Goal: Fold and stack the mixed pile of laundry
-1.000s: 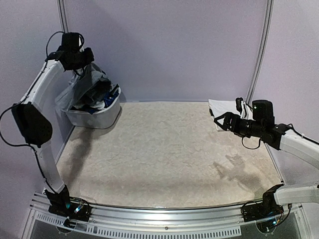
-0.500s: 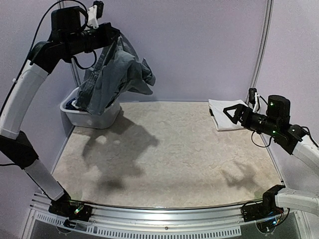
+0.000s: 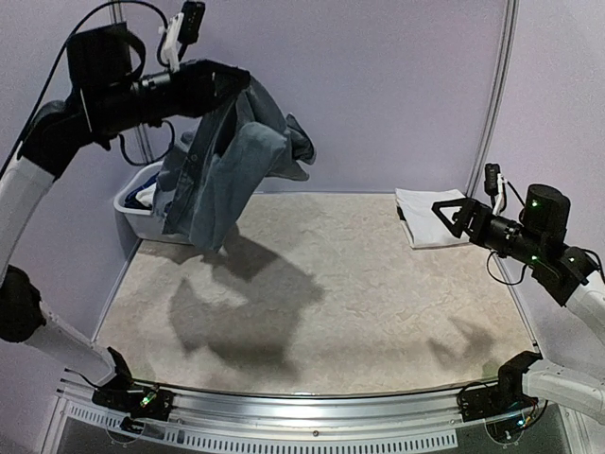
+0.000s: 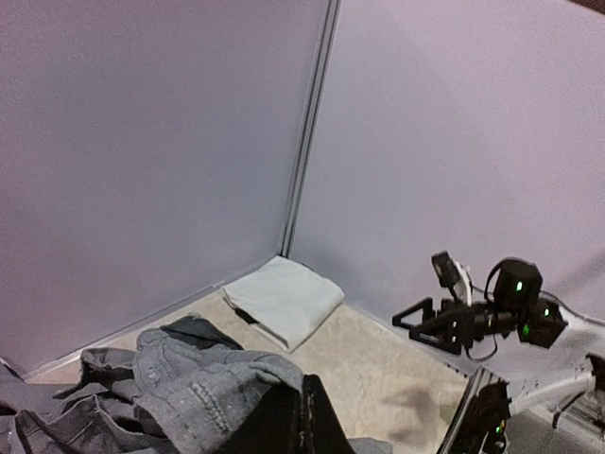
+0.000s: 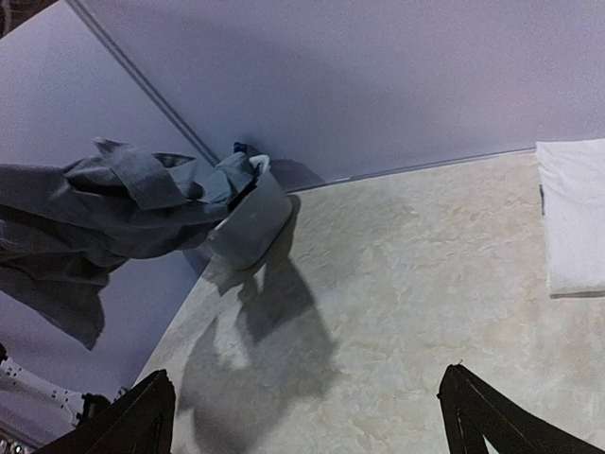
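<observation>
My left gripper [image 3: 236, 83] is raised high at the back left, shut on a grey-blue buttoned garment [image 3: 227, 165] that hangs in folds over the table's left side. In the left wrist view the same garment [image 4: 180, 388] bunches round the dark fingers [image 4: 304, 421]. Other pieces of the laundry pile [image 3: 151, 197] remain in the white basket [image 3: 137, 216] behind it. A folded white piece [image 3: 425, 222] lies at the back right corner. Beside it, above the table's right edge, hovers my right gripper [image 3: 449, 216], open and holding nothing [image 5: 307, 416].
Purple walls close off the back and both sides, with a metal post [image 3: 492, 104] at the back right corner. The garment casts a wide shadow [image 3: 236, 303] on the beige tabletop. A metal rail [image 3: 302, 407] runs along the near edge.
The left arm has lifted the garment out of the basket and swung it up and to the right. The right gripper has drifted right, still open.
</observation>
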Controlling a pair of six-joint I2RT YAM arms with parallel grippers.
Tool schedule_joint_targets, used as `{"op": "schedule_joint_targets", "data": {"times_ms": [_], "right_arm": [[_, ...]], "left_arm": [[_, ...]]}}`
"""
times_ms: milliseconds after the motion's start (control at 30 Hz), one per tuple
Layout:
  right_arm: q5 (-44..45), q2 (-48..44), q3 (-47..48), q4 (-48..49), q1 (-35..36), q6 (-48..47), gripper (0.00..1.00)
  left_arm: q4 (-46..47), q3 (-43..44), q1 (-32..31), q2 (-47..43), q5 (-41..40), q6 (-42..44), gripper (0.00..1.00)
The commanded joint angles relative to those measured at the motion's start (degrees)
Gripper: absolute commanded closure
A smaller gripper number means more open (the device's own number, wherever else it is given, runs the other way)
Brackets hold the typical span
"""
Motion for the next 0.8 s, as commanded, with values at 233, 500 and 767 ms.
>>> {"op": "schedule_joint_targets", "data": {"times_ms": [233,500,767], "right_arm": [[-14.96,18.24,-0.95,15.47,8.40,-2.10,0.04],[-13.45,37.70,9.28,17.84,12.99,-2.83,0.06],[-13.66,64.39,35.22,4.01,16.78,-9.98,0.10]], "left_arm": [[5.17,-47.10,-1.46,-23.41,-23.83,-12.32,0.02],[-5.77,-54.51,-1.39,-30.08,-40.65,-16.72,0.01],[-6.75,-62.70,-1.06,-32.41,-47.06,-22.23,0.02]]}}
